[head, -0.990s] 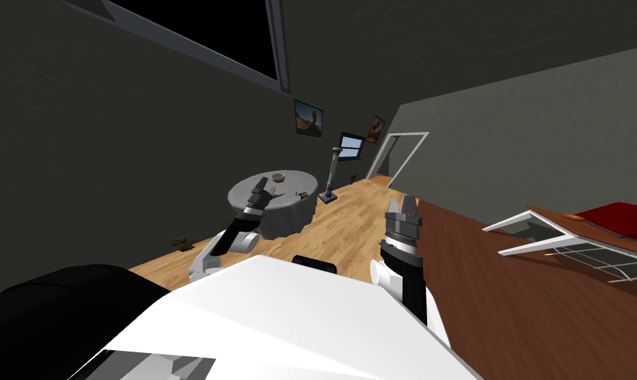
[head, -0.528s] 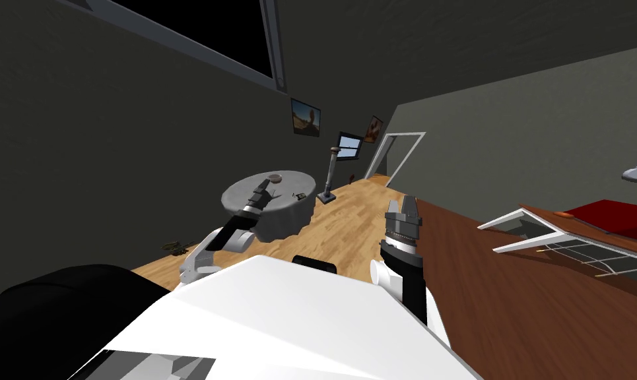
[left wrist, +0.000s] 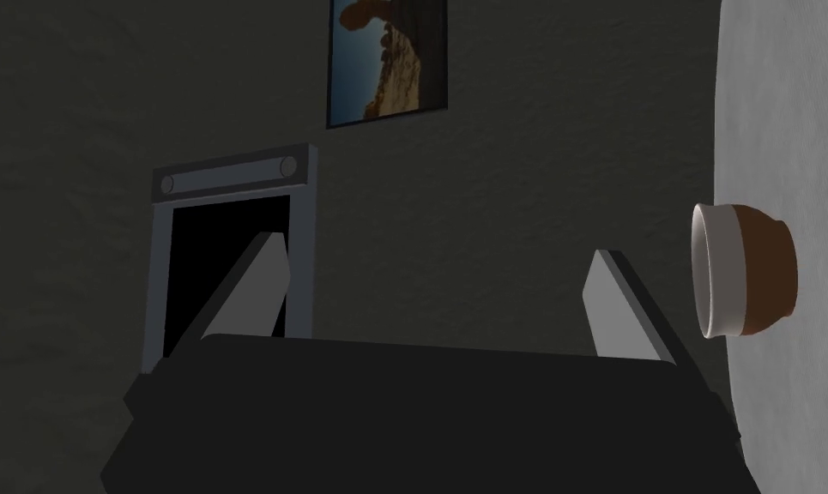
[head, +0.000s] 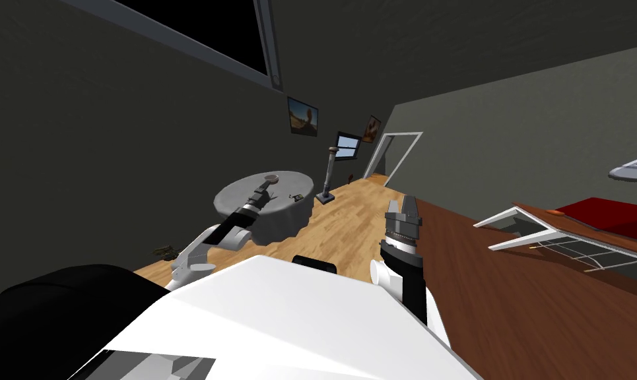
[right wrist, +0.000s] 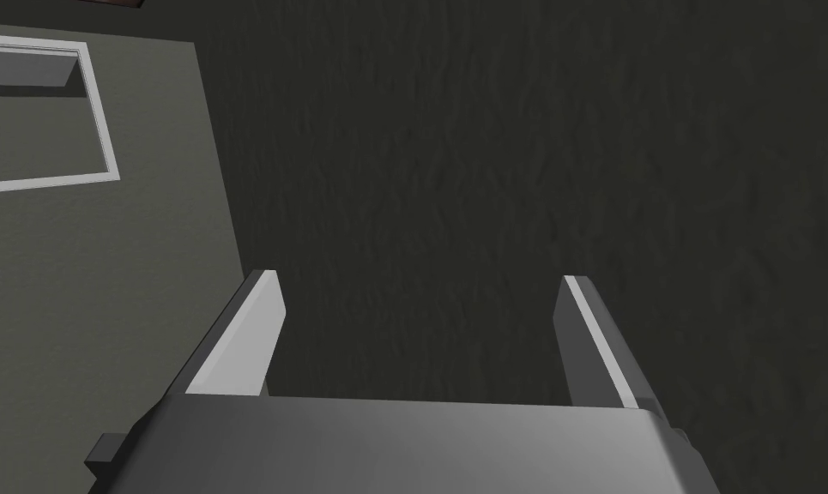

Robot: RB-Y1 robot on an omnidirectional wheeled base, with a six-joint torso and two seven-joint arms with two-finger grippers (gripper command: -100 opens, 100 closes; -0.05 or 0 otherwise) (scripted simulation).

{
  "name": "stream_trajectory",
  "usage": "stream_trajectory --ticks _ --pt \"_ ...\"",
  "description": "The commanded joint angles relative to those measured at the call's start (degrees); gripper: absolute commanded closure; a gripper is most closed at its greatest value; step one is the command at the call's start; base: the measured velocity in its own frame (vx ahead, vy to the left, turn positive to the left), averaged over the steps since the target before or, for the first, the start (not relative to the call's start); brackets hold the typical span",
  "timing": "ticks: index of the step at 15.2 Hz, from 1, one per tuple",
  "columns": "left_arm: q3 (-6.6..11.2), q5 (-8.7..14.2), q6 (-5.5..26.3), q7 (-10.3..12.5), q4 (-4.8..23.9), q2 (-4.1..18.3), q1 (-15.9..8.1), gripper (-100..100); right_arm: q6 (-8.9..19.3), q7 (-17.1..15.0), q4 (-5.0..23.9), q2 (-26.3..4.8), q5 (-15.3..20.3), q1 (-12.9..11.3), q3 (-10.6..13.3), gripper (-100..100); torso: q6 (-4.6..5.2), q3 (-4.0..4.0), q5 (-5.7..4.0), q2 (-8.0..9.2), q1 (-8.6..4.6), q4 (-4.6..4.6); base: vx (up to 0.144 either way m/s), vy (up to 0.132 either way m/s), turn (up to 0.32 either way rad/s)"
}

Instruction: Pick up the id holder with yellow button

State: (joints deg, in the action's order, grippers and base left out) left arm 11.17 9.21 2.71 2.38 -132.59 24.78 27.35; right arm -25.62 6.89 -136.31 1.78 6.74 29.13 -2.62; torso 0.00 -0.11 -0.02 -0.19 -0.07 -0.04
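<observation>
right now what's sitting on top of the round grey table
A brown, white-rimmed bowl and, nearer the edge, a small dark item too small to identify. The open left gripper hangs beside the bowl; its arm hides a strip of the tabletop.

round desk point(head: 231, 194) has a rough, matt grey top; the bowl point(left wrist: 742, 270) on it is matt brown with a smooth white rim. floor point(head: 350, 218) of pale wood planks; at four o'clock, a smooth red-brown wood surface point(head: 508, 297). walls point(head: 112, 132) rough, matt dark grey. left gripper point(left wrist: 433, 266): fingers point(left wrist: 257, 287) smooth matt grey
</observation>
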Motion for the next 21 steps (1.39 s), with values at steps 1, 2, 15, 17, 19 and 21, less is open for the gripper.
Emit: stream_trajectory --ticks 1,2,15,17,19,21 --pt "0.87 0.8 2.86 0.11 -0.12 1.6 0.01 -100 0.0 0.0 0.0 0.0 0.0 0.0 0.0 0 0.0 0.0 0.0 0.0 0.0 0.0 0.034 -0.025 -0.03" --pt "0.87 0.8 3.89 0.11 -0.12 1.6 0.01 -100 0.0 0.0 0.0 0.0 0.0 0.0 0.0 0 0.01 0.01 0.0 0.01 -0.02 0.0 0.039 -0.029 -0.04" --pt "3.95 3.78 18.02 0.46 -0.56 6.74 0.23 -100 0.0 0.0 0.0 0.0 0.0 0.0 0.0 0 0.01 -0.02 -0.01 -0.03 -0.03 0.0 0.044 -0.019 -0.031" --pt "4.71 4.54 20.96 0.55 -0.74 7.89 0.3 -100 0.0 0.0 0.0 0.0 0.0 0.0 0.0 0 0.01 -0.01 -0.01 -0.02 -0.02 0.0 0.048 -0.023 -0.045" --pt "5.47 5.32 23.19 0.64 -0.95 8.99 0.38 -100 0.0 0.0 0.0 0.0 0.0 0.0 0.0 0 0.0 0.0 -0.01 0.0 -0.03 0.0 0.043 -0.018 -0.026" --pt "5.47 5.32 25.05 0.64 -0.95 8.99 0.38 -100 0.0 0.0 0.0 0.0 0.0 0.0 0.0 0 0.01 -0.01 0.0 -0.03 -0.02 0.0 0.045 -0.017 -0.03"
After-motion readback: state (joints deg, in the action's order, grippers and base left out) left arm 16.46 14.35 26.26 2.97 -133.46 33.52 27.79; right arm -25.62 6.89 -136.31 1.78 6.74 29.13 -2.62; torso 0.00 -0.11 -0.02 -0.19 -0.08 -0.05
